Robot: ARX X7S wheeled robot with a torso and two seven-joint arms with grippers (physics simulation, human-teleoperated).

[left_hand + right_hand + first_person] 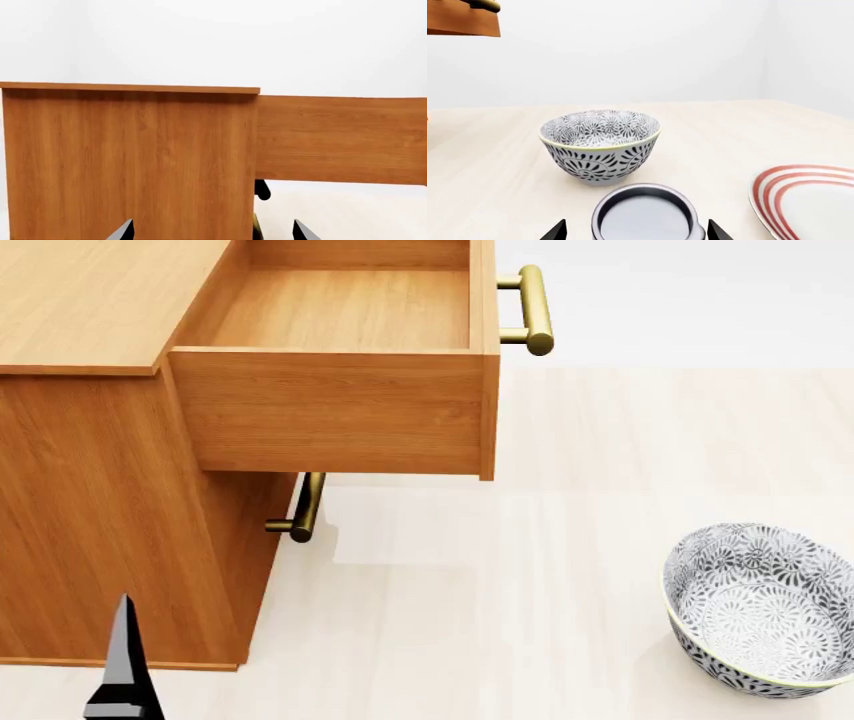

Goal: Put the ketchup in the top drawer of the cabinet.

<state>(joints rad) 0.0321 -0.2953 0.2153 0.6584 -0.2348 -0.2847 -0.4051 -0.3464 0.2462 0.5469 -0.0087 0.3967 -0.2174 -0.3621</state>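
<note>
The ketchup shows only as a silver lid, standing on the pale floor in the right wrist view. My right gripper is open, one fingertip on each side of the can with a gap at the left side only. The cabinet stands at the left of the head view. Its top drawer is pulled out and empty, with its brass handle at the front. My left gripper is open and empty, facing the cabinet's side. The can and my right gripper are out of the head view.
A patterned grey-white bowl sits on the floor at the right, just beyond the can in the right wrist view. A red-striped white plate lies beside the can. The lower drawer's brass handle is under the open drawer.
</note>
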